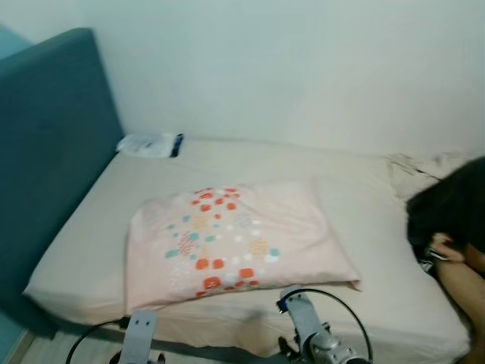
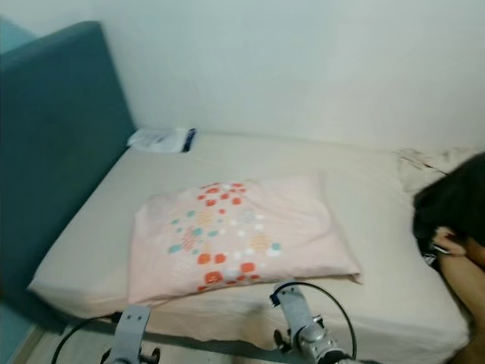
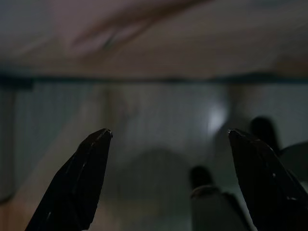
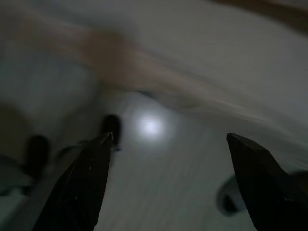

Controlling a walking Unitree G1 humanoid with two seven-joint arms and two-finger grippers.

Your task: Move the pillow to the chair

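Wrists of both silver arms sit lowest in the head views, in front of the near edge of the bed (image 1: 91, 250). The left pincer (image 3: 168, 139) has its two black fingers spread wide apart and holds nothing; its wrist view is dark and blurred, with only a pale band and some dim shapes behind the fingers. The right pincer (image 4: 168, 139) is also spread wide and holds nothing; its wrist view shows a blurred pale surface with one bright spot.

One pillow (image 1: 235, 239) lies flat on the bed, near the front edge and just beyond the two wrists. It is pale pink with orange, teal and white spots. No pincer touches it.

On the robot's right, a person (image 1: 455, 227) with dark clothes sits on the bed. Farther back, one white packet (image 1: 150, 144) with a dark end lies in the far left corner, beside the teal headboard (image 1: 53, 136). Some crumpled cloth (image 1: 420, 171) lies at the far right, by the wall.
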